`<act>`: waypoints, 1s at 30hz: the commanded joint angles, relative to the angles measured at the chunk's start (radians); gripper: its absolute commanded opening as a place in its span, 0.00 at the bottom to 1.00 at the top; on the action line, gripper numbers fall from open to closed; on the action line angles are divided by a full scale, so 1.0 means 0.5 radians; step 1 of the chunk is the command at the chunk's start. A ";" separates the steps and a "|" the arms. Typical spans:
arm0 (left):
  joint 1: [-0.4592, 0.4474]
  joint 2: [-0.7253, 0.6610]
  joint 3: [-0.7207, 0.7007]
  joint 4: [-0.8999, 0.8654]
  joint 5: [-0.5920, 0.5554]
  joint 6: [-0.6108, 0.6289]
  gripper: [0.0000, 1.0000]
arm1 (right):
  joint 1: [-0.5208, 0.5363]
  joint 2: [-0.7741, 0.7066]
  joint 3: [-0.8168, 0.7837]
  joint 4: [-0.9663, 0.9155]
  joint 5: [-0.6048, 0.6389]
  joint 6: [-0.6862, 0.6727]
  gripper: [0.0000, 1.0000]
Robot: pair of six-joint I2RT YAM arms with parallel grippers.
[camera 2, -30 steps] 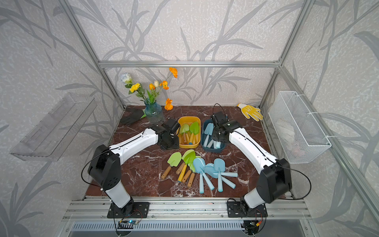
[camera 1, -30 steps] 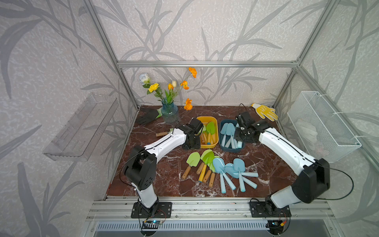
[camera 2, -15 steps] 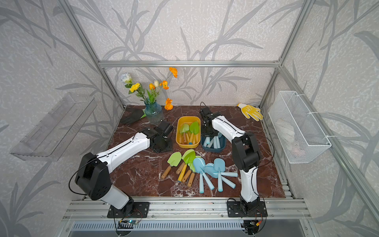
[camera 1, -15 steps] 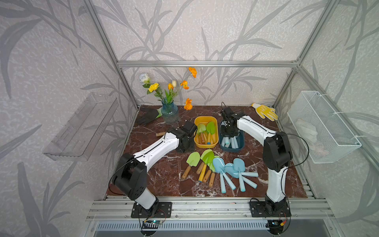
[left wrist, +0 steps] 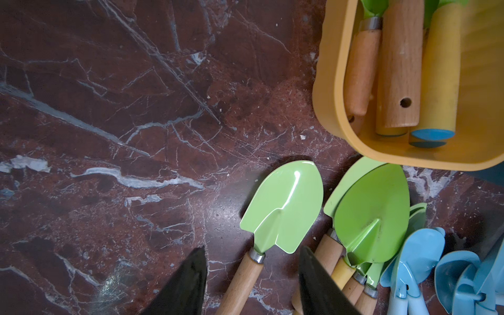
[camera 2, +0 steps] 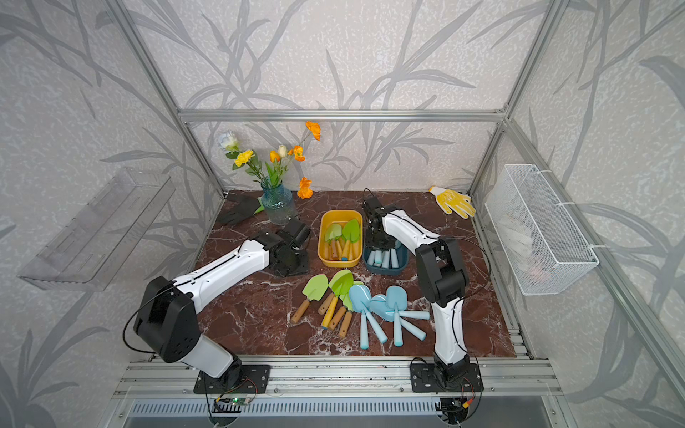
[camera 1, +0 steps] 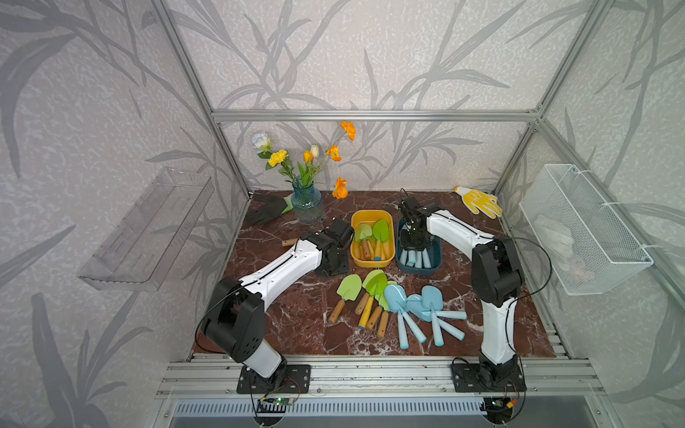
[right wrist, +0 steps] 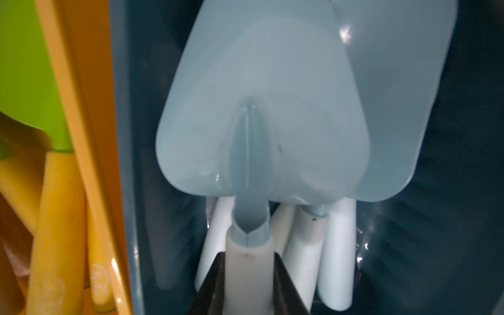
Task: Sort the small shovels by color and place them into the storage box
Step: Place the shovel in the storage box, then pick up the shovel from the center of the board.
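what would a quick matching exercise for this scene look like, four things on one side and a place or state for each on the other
1 yellow bin
2 dark blue bin
3 yellow glove
4 vase

a back right corner
b beside the black glove
c holds green shovels
d holds light blue shovels

Pairs: 1-c, 2-d, 3-a, 4-b

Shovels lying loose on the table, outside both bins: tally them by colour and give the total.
Green-bladed shovels: 5
Light blue shovels: 5
Total: 10
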 commanded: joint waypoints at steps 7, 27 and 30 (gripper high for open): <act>0.021 -0.060 -0.006 -0.071 -0.017 0.048 0.59 | -0.009 0.043 -0.047 -0.016 -0.039 -0.040 0.36; -0.178 -0.329 -0.554 0.010 0.356 0.038 0.71 | -0.003 -0.664 -0.472 0.030 0.176 0.005 0.49; -0.230 -0.287 -0.599 0.010 0.412 0.019 0.71 | -0.003 -0.672 -0.530 0.035 0.157 0.006 0.49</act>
